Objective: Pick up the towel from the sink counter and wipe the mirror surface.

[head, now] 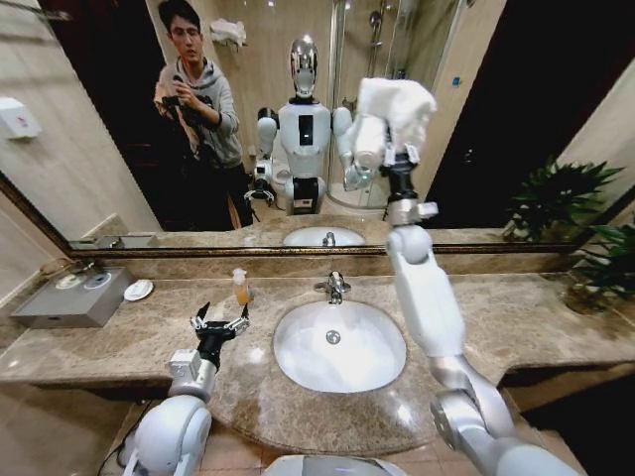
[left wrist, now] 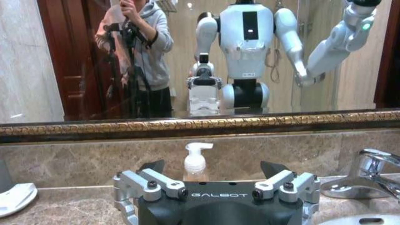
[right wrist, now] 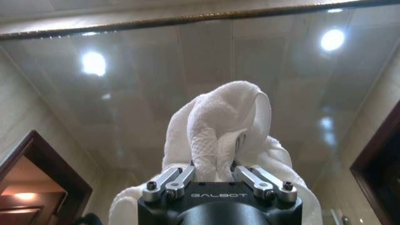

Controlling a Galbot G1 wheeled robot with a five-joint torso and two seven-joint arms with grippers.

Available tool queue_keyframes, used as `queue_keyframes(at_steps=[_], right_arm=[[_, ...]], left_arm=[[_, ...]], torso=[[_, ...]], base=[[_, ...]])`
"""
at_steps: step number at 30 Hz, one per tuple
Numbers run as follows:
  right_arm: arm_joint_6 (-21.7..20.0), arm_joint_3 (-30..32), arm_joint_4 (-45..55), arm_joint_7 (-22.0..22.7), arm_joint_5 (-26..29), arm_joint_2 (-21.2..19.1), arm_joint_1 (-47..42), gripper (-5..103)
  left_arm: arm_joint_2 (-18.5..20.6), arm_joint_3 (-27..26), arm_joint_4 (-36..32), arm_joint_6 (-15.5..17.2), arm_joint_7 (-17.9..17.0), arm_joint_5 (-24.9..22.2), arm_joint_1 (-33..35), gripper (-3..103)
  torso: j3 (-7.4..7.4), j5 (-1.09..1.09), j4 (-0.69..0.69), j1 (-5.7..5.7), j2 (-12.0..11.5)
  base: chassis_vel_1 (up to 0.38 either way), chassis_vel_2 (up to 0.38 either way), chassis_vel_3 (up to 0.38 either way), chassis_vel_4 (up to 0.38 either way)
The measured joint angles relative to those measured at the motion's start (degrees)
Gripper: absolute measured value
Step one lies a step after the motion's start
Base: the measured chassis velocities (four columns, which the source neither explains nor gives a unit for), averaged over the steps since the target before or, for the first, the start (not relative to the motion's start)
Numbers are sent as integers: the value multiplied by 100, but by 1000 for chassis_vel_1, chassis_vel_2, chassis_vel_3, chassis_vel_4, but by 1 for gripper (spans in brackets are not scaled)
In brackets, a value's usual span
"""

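The white towel [head: 395, 107] is bunched up high against the mirror surface [head: 486, 109], above the faucet. My right gripper [head: 396, 155] is raised on a near-vertical arm and is shut on the towel. In the right wrist view the towel [right wrist: 218, 126] bulges out between the closed fingers [right wrist: 181, 176] of the right gripper [right wrist: 214, 168], with the mirror surface [right wrist: 156, 70] right behind it. My left gripper [head: 220, 321] hovers low over the sink counter [head: 516, 317], left of the basin, open and holding nothing. In the left wrist view the left gripper [left wrist: 214, 167] points at the mirror surface [left wrist: 75, 70].
A white oval basin [head: 339, 347] and a chrome faucet [head: 334, 288] sit mid-counter. A soap bottle [head: 240, 287] stands just beyond my left gripper. A small round dish [head: 138, 290] and a grey tray [head: 69, 297] lie far left. Plants [head: 595, 253] crowd the right end.
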Motion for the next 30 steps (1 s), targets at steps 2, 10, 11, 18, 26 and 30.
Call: queue_keyframes(at_steps=[2, 10, 11, 18, 26, 30], right_arm=[[13, -28, 23, -10, -5, 35, -46, 16], [210, -651, -9, -250, -444, 679, -362, 16], [243, -754, -39, -289, -502, 752, -404, 16], [278, -1083, 149, -374, -428, 788, -870, 16], [-229, -566, 1622, 186, 194, -405, -2614, 16], [-574, -403, 2259, 576, 371, -814, -3440, 16]], left_arm=[[1, 0, 0, 0, 0, 0, 0, 100], [0, 0, 0, 0, 0, 0, 0, 100], [0, 0, 0, 0, 0, 0, 0, 100], [0, 0, 0, 0, 0, 0, -1, 100], [1, 0, 0, 0, 1, 0, 0, 100], [1, 0, 0, 0, 1, 0, -1, 100]], torso=[[0, 0, -1, 0, 0], [0, -2, 3, 0, 0], [0, -3, 3, 0, 0], [0, -3, 2, 1, 0], [0, 2, -4, 0, 1], [0, 0, 0, 0, 1]], base=[[0, 0, 0, 0], [0, 0, 0, 0], [0, 0, 0, 0], [0, 0, 0, 0], [0, 0, 0, 0], [0, 0, 0, 0]])
